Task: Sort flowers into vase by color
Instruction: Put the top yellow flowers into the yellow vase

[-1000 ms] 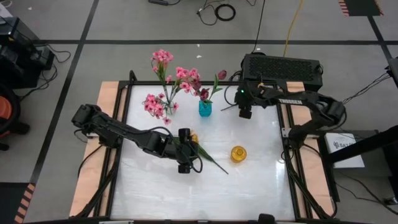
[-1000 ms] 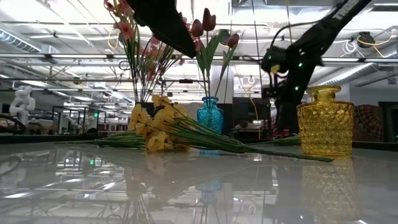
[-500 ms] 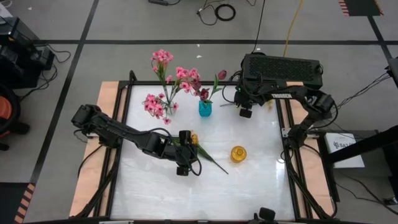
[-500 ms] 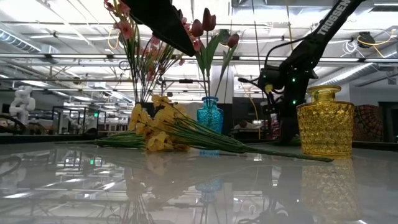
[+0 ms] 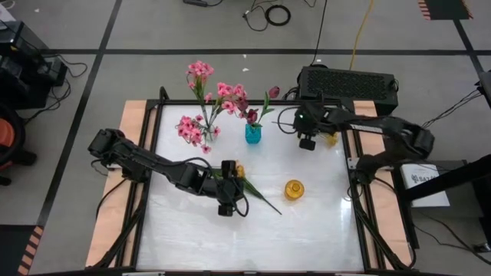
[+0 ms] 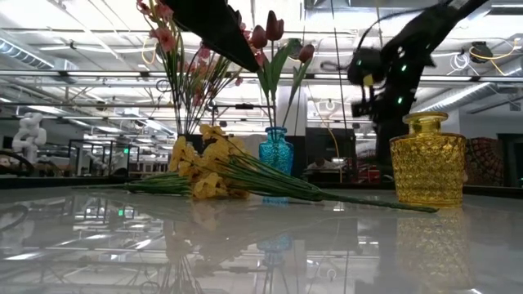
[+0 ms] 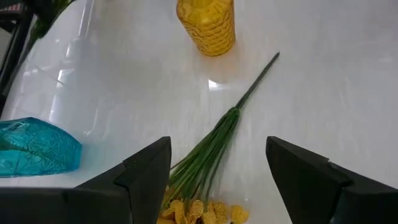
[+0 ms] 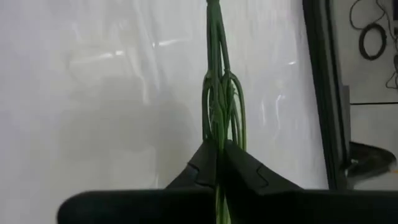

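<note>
Setting: white glossy table (image 5: 322, 222) on a wooden-edged frame, a workshop floor with cables around it, bright ceiling lights seen behind in the low view.

Right gripper (image 8: 217, 163): clamped tight on a bundle of thin green stems (image 8: 219, 106) at the table's far right, near the blue vase. A yellow bloom cluster (image 5: 331, 138) is glimpsed just beside the gripper from above, so a yellow spray is probably what is held, though the blooms are small there.

What has changed: half a second back this gripper was tucked against the far edge; now it is still near that edge and, in the low view, carried higher, above the yellow vase (image 6: 426, 160). A lift is read from that, with the spray now free of the surface.

Meaning for the task: a yellow spray in the air suits the yellow vase, which stands empty nearer the front.

Left gripper (image 7: 217, 171): fingers held wide apart, hovering unmoved over a second yellow spray (image 5: 247, 184) lying flat mid-table, stem tip pointing at the yellow vase.

Already sorted: pink flowers (image 5: 201, 103) stand in a clear vase at the far left; dark magenta blooms (image 5: 262, 103) sit in the blue vase (image 5: 253, 134).
</note>
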